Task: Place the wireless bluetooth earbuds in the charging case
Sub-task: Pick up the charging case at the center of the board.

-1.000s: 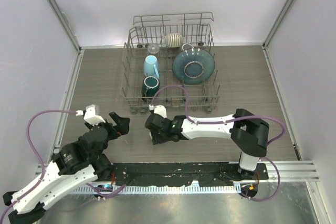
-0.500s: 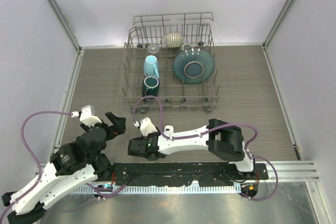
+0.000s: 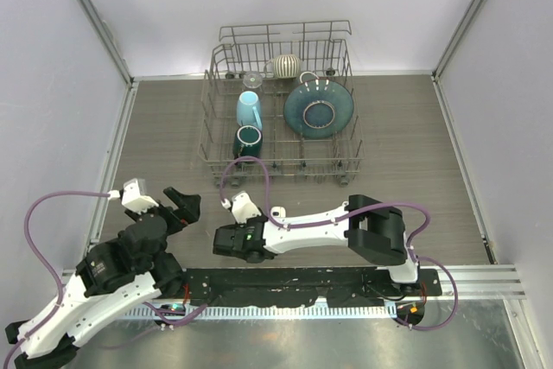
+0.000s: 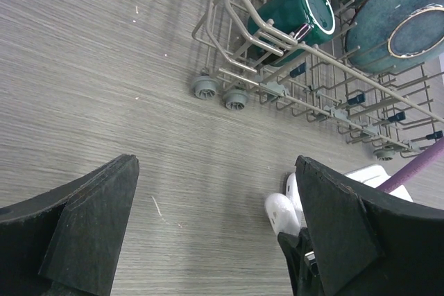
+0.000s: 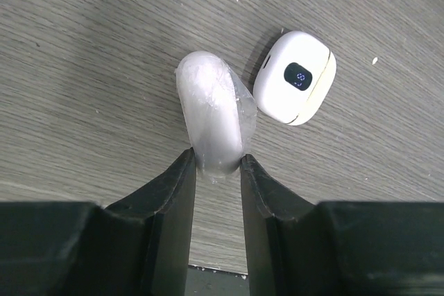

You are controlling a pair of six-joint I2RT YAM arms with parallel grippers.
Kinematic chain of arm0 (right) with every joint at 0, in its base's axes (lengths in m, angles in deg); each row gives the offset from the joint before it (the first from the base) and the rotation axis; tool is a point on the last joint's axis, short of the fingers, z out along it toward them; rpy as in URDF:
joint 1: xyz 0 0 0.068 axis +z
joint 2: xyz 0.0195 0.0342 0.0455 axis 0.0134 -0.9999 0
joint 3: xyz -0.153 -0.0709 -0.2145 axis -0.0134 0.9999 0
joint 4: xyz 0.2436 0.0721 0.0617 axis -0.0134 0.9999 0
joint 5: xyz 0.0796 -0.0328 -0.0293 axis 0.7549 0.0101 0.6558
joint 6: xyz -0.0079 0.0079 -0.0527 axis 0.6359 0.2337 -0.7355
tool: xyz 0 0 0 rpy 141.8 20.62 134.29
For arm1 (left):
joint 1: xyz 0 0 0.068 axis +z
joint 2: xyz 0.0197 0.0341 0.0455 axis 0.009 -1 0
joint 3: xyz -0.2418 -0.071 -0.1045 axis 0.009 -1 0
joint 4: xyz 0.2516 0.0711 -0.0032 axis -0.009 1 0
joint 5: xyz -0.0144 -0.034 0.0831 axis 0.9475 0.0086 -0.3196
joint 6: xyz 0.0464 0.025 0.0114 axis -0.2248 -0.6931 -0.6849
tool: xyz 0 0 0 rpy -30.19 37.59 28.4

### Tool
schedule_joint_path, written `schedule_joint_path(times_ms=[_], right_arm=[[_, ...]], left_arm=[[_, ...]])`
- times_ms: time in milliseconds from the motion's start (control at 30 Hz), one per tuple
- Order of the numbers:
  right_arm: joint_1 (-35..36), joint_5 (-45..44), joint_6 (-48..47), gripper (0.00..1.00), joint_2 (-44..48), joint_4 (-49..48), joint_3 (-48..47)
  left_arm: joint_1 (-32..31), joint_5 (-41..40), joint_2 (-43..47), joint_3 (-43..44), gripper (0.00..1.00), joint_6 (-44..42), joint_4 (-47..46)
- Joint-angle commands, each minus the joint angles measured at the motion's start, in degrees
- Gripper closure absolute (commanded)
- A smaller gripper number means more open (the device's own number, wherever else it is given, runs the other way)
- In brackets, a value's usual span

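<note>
Right jaws are clenched on a white thing in clear plastic at centre of the right wrist view, a white case (image 5: 295, 77) just beside it, upper right; left jaws are spread, empty. The wrapped thing could be squeezed out sideways. No earbuds can be made out anywhere.

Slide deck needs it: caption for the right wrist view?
Right gripper shut on a white thing in clear plastic, beside a white case with a small display.

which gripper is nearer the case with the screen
Right. The right gripper, shut on a white thing in clear plastic, is beside the case with the screen; the left gripper is farther left.
</note>
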Motion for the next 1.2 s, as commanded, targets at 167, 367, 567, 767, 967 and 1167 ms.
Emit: schedule_joint_path(times_ms=[167,367,567,767,967,1167], right_arm=[[2.3,-4.3,-1.7,0.77,-1.6,2.9,-5.4],[3.2,-8.8,0.1,0.77,-6.5,10.6,-10.6],[3.5,-8.9,0.6,0.76,-8.9,11.5,-10.6],[4.2,-5.6,-3.1,0.56,-6.0,5.4,-8.8],[4.3,-3.3,-4.5,0.52,-3.1,2.7,-8.0],[4.4,-1.9,-5.7,0.5,0.1,0.1,-6.5]], left_arm=[[-0.2,-3.1,0.5,1.3,0.0,1.5,0.9],[-0.2,-3.3,0.2,1.3,0.0,1.9,1.0],[-0.2,-4.3,0.9,1.9,0.0,2.1,2.0],[-0.2,-5.0,1.4,2.0,0.0,2.3,2.7],[-0.2,-5.1,1.5,2.0,0.0,2.5,2.9],[-0.2,-5.5,2.3,2.2,0.0,3.0,3.7]])
